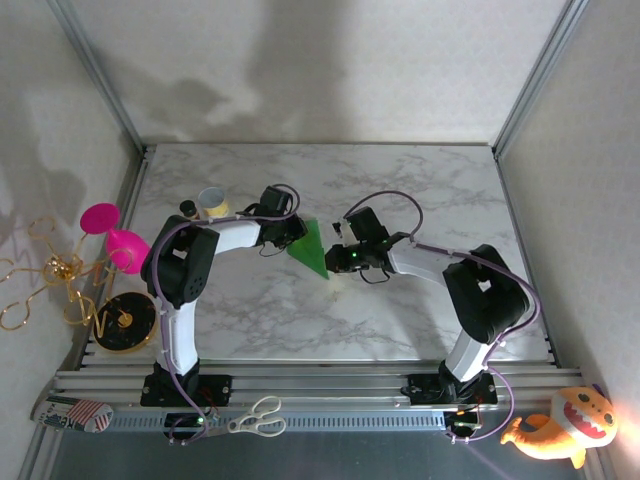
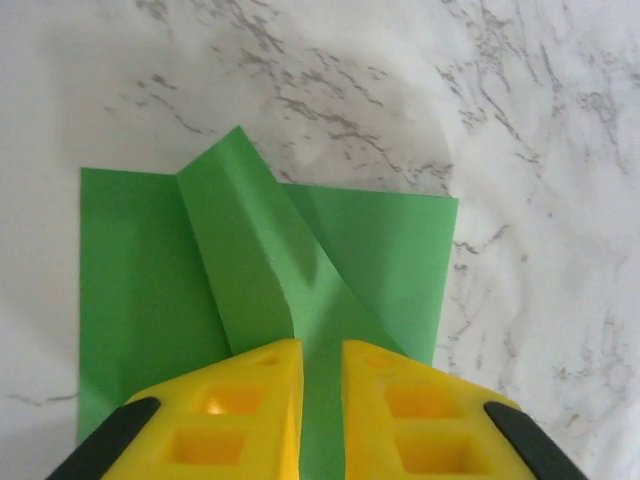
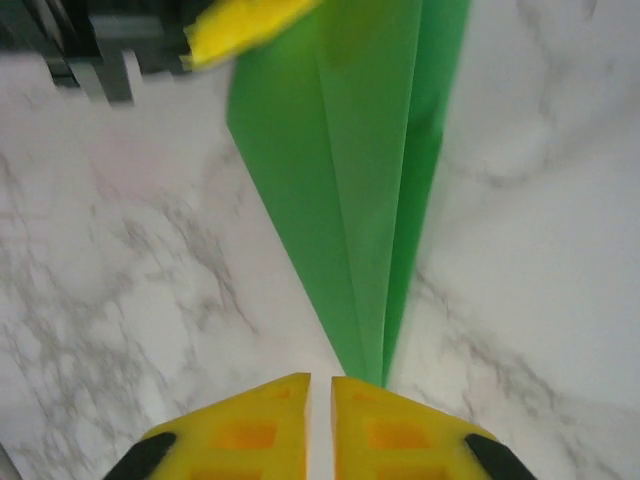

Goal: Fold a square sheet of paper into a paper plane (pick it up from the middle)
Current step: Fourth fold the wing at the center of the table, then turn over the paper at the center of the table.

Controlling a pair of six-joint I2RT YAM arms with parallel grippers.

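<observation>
Top external: paper plane point(image 1: 312, 250), thin bright-green paper, narrow pointed wedge, lies on the marble-pattern table point(image 1: 420, 190) between the two arms. Left wrist: wide end with a creased flap lifted off the flat layer; left gripper point(image 2: 321, 350) has its yellow jaws slightly spread, green showing in the gap. Right wrist: long creases run to a sharp tip; right gripper point(image 3: 320, 385) jaws slightly spread just behind the tip, nothing pinched. Small round cup point(image 1: 212, 205) near the left arm, contents unclear.

White-and-black arm links point(image 1: 178, 335), purple cables point(image 1: 395, 195); left end effector point(image 2: 320, 350) and right end effector point(image 3: 320, 382) have yellow, square-recessed fingers point(image 2: 240, 410).
</observation>
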